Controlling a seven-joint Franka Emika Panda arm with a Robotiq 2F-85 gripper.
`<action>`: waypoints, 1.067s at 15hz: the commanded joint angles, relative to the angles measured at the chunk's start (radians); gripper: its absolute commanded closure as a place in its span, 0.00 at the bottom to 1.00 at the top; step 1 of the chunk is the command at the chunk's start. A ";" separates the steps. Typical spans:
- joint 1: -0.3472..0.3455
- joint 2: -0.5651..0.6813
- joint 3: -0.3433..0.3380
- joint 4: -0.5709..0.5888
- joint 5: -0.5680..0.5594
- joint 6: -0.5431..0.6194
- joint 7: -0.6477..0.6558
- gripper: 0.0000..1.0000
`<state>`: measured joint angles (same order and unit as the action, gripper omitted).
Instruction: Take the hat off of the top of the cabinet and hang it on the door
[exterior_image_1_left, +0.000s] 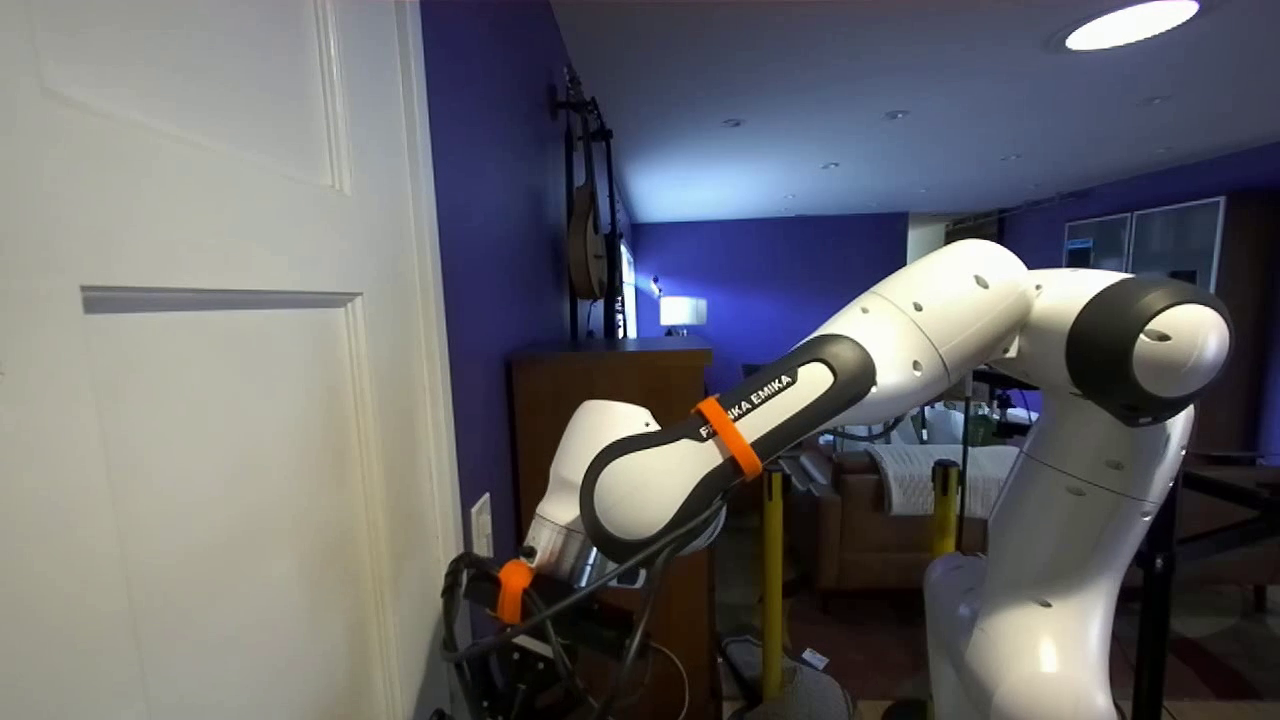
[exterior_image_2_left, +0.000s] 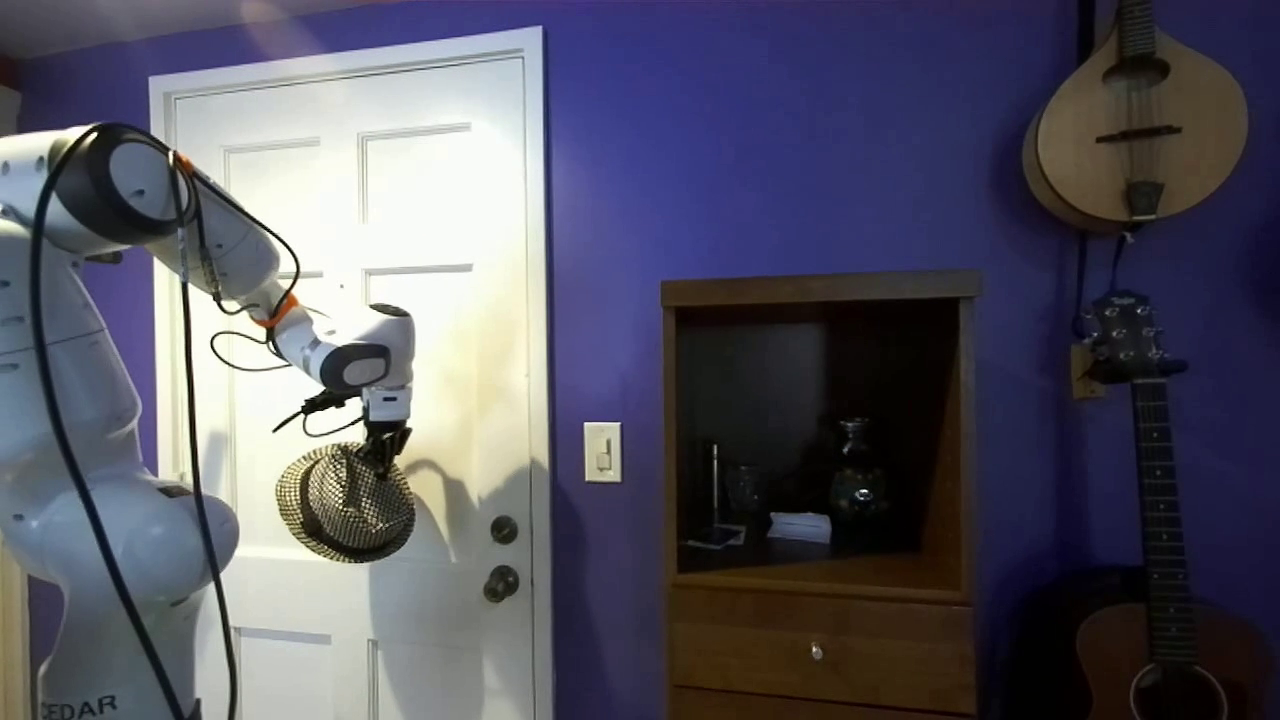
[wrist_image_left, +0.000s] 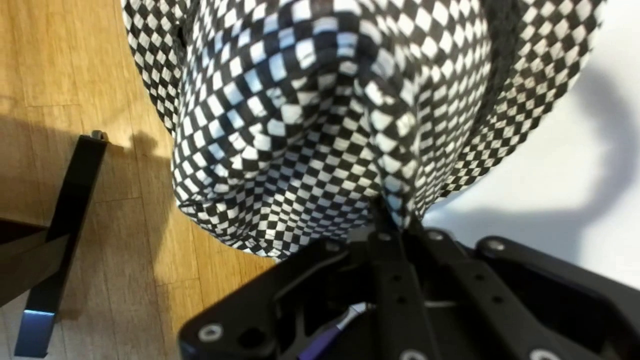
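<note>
The hat (exterior_image_2_left: 335, 505), a black-and-white checked one with a dark band and a brim, hangs beneath my gripper (exterior_image_2_left: 385, 455). In the wrist view my gripper (wrist_image_left: 397, 222) is shut on a pinched fold of the crown of the hat (wrist_image_left: 300, 130). Behind it in an exterior view is the white panelled door (exterior_image_2_left: 455, 400); the hat appears in front of its left-middle part, and whether they touch I cannot tell. The brown wooden cabinet (exterior_image_2_left: 820, 640) stands to the right of the door there. In an exterior view the door (exterior_image_1_left: 230, 480) fills the left side, and the hat does not show.
A round knob (exterior_image_2_left: 500, 583) and a lock (exterior_image_2_left: 503, 529) stick out near the door's right edge. A light switch (exterior_image_2_left: 602, 452) is on the purple wall beside it. Cables (exterior_image_2_left: 45, 400) hang along the arm. A black metal leg (wrist_image_left: 65, 240) stands on the wooden floor (wrist_image_left: 115, 225).
</note>
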<state>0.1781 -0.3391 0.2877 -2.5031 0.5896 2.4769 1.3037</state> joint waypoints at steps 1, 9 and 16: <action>0.026 0.071 0.046 0.015 -0.007 0.088 0.094 0.99; 0.090 0.191 0.100 0.026 -0.010 0.320 0.253 0.99; 0.130 0.308 0.091 0.092 -0.006 0.472 0.242 0.99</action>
<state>0.2856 -0.1001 0.3872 -2.4703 0.5869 2.8929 1.5336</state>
